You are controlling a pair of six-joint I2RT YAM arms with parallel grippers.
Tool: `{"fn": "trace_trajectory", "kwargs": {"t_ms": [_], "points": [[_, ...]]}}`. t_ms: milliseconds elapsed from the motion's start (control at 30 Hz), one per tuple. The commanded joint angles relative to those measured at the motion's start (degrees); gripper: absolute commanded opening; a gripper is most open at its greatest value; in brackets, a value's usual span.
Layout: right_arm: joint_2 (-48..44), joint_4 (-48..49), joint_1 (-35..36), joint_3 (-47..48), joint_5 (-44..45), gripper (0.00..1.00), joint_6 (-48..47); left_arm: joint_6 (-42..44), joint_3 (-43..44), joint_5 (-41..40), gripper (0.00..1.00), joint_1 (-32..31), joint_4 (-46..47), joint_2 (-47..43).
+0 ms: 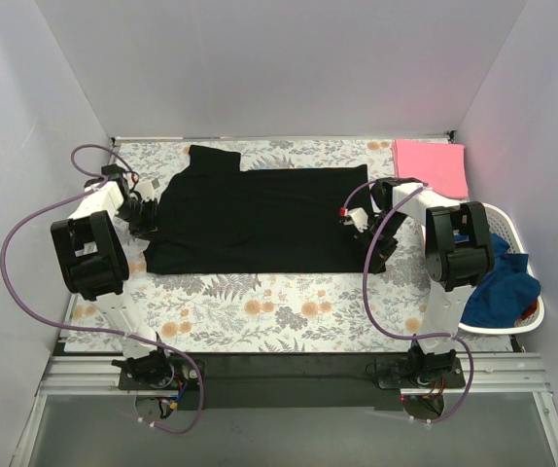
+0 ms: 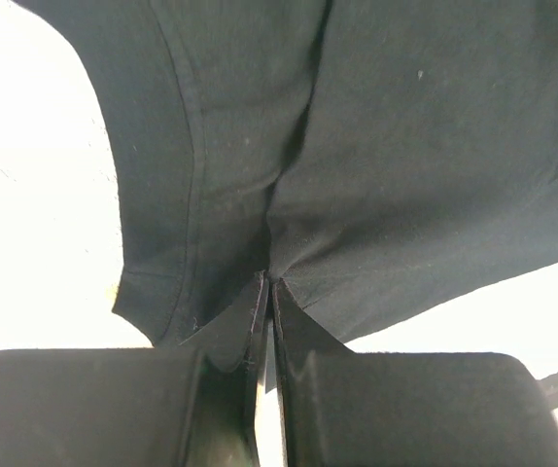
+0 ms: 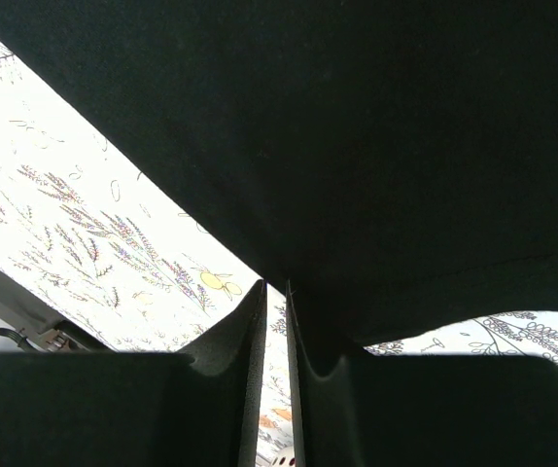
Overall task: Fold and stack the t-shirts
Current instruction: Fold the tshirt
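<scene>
We are gripping the black shirt (image 1: 250,219) for a fold: left fingers (image 2: 258,316) clamped on it, right fingers (image 3: 257,311) nearly together at its edge, hold unclear. Next, we reckon, let go with the left fingers.

You are looking at a black t-shirt (image 1: 260,219) of soft, matt cloth; the left wrist view shows its fine knit and stitched hem. The floral covering (image 1: 260,306) on the bench looks like smooth printed fabric. The pink t-shirt (image 1: 431,163) is matt cloth too, and the basket (image 1: 520,238) is white slotted plastic.

black t-shirt (image 1: 250,219) folded in half, pink t-shirt (image 1: 431,163) folded
</scene>
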Motion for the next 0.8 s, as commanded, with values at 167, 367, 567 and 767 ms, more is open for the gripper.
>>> {"fn": "trace_trajectory", "kwargs": {"t_ms": [167,367,567,767], "points": [[0.3,0.6,-0.1,-1.3,2.2,0.19,-1.1,0.2,1.8,0.0,0.0,-0.1,4.2,3.0],[-0.6,-0.5,-0.1,0.0,1.8,0.19,-0.9,1.5,0.3,-0.5,0.16,-0.3,3.3,3.1],[-3.6,-3.3,-0.1,4.8,-0.5,0.19,-0.5,2.5,4.9,0.9,0.32,-0.2,-1.5,-3.2],[-2.6,-4.7,-0.1,8.2,-2.0,0.18,0.5,2.7,6.4,5.1,0.33,-0.9,-6.3,-6.2]]}}
